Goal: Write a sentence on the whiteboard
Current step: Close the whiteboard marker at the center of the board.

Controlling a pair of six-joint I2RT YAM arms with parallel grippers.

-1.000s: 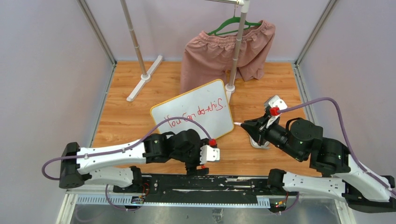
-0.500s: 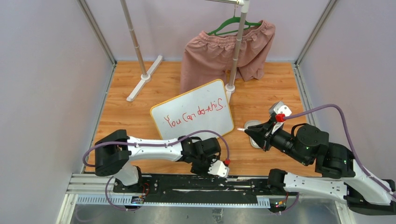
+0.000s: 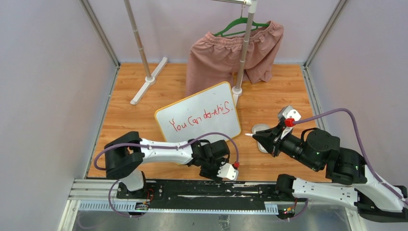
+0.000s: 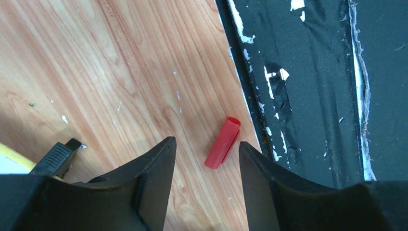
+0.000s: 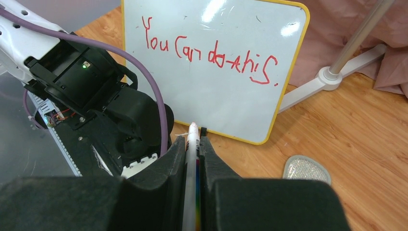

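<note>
The whiteboard with its yellow-orange frame stands tilted mid-table. The sentence runs across it in red. In the right wrist view the whiteboard reads "You can do this". My right gripper hovers right of the board's near corner, shut on a white marker whose tip points at the board's lower edge without touching it. My left gripper is open, low over the wood by the near edge. A red marker cap lies loose on the table between its fingertips, untouched.
A clothes rack holds pink shorts behind the board, and its white foot is at the board's far corner. A second pole foot stands far left. A glittery oval pad lies under my right arm. The black base rail borders the cap.
My left arm has come down toward the table, and its jaws have narrowed. My right gripper has shifted slightly right with the marker.
</note>
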